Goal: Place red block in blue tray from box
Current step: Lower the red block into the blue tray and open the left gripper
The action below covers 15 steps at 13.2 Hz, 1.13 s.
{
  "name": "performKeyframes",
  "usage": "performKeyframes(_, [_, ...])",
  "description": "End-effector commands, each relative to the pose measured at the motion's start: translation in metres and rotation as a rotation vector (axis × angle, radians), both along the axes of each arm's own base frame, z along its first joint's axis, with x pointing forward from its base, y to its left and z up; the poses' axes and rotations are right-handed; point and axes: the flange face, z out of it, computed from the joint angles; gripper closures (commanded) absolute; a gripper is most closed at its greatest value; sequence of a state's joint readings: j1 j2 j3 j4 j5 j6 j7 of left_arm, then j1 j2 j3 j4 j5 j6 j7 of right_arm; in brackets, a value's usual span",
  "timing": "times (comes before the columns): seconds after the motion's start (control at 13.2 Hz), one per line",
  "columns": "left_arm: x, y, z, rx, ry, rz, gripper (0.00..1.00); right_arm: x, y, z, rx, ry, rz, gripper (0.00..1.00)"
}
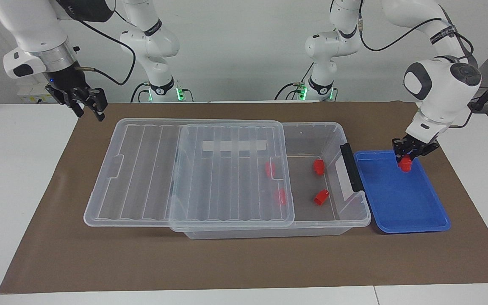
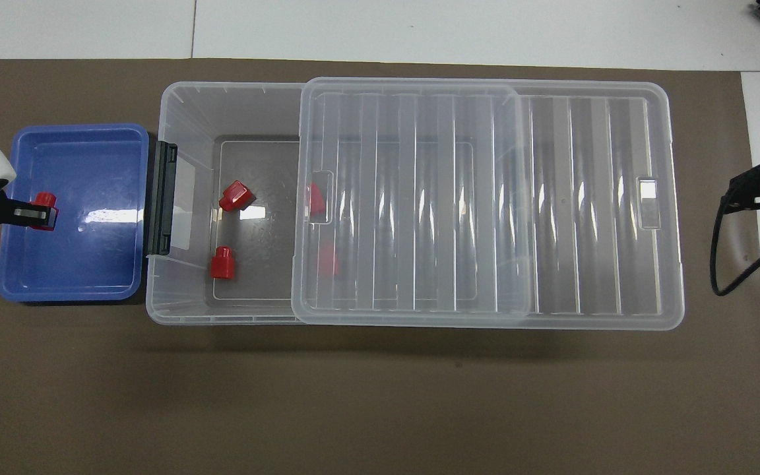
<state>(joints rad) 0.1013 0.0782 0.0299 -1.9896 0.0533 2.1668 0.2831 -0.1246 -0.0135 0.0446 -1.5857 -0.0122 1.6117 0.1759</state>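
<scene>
So the left pincer (image 1: 408,157) is pinching a small bright red plastic block (image 1: 405,164) above the shallow blue plastic tray (image 1: 413,212) next to the big clear plastic box (image 1: 311,135), while the right pincer (image 1: 91,111) hangs spread over the counter (image 1: 36,169).

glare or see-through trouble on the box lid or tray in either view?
Overhead view: bright streaks run along the lid's ribs, a white glare patch sits on the blue tray floor, and two red blocks under the lid show only as faint smears. Facing view: the lid is milder, with those blocks still washed out.
</scene>
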Motion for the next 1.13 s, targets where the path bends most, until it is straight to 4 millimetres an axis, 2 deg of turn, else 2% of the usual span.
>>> performKeyframes(0.0, [-0.015, 0.001, -0.033, -0.007, -0.044, -0.022, 1.00, -0.003, -0.023, -0.028, 0.010, -0.029, 0.024, 0.92])
performKeyframes(0.08, [-0.018, 0.000, -0.045, -0.007, -0.045, -0.023, 1.00, -0.002, -0.032, -0.037, 0.008, -0.041, 0.010, 1.00])
performKeyframes(0.38, [-0.011, 0.001, -0.093, -0.009, -0.044, -0.023, 1.00, 0.001, -0.062, -0.083, 0.000, -0.065, 0.004, 1.00])
performKeyframes(0.75, [-0.003, 0.013, -0.133, -0.005, -0.071, -0.013, 1.00, 0.014, -0.064, -0.130, -0.002, -0.083, 0.008, 1.00])
performKeyframes(0.91, [-0.001, 0.015, -0.141, -0.003, -0.086, -0.011, 1.00, 0.022, -0.055, -0.135, -0.004, -0.103, 0.023, 1.00])
performKeyframes(0.98, [-0.002, 0.017, -0.141, -0.003, -0.085, -0.008, 0.92, 0.025, -0.048, -0.137, -0.004, -0.112, 0.036, 1.00])
performKeyframes(1.06, [-0.002, 0.016, -0.142, -0.003, -0.083, -0.010, 0.54, 0.027, -0.041, -0.140, -0.003, -0.109, 0.046, 1.00])
